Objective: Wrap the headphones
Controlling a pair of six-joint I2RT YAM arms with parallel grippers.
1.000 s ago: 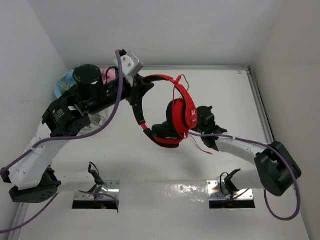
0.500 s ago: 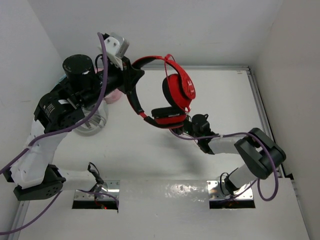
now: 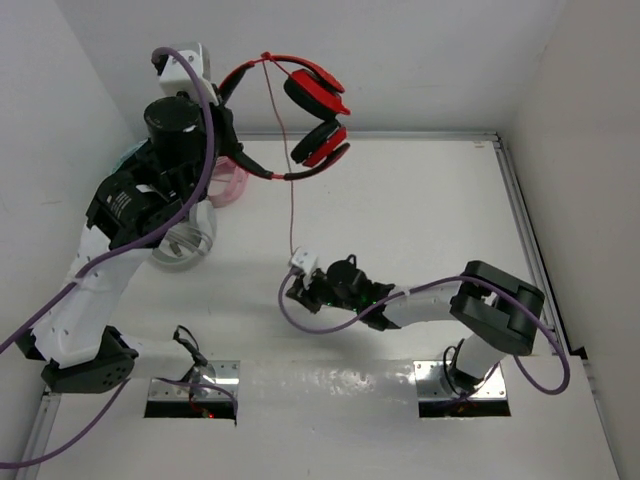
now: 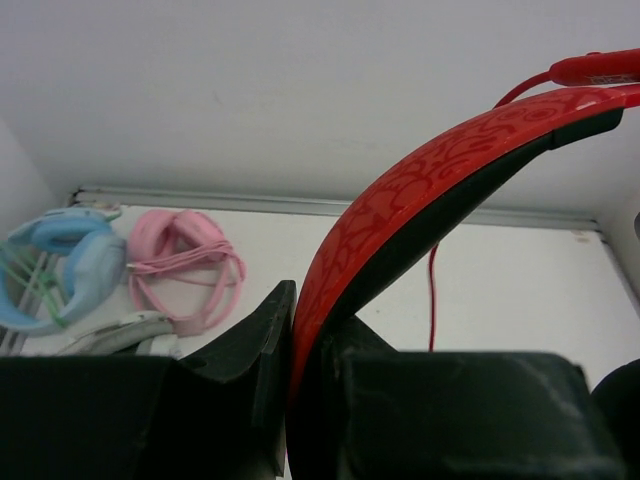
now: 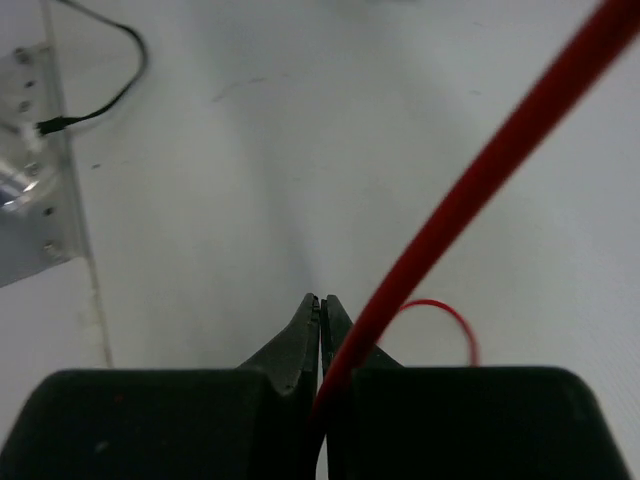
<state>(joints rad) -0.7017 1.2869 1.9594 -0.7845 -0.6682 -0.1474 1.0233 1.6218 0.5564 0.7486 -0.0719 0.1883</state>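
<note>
Gripping headband (image 4: 420,190) of headphones (image 3: 312,112) in left tool (image 4: 305,335), high over tabletop's (image 3: 430,200) far-left corner; pinching red cable (image 3: 292,200) tight in right tool (image 5: 321,318) toward near edge.

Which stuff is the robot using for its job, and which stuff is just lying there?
In the job: red headphones, held by left gripper; red cable, pinched by right gripper.
Just lying about: pink headphones; blue headphones.

light: bright, even | shadows: soft | blur: cable (image 5: 480,190) near lens, soft-edged
</note>
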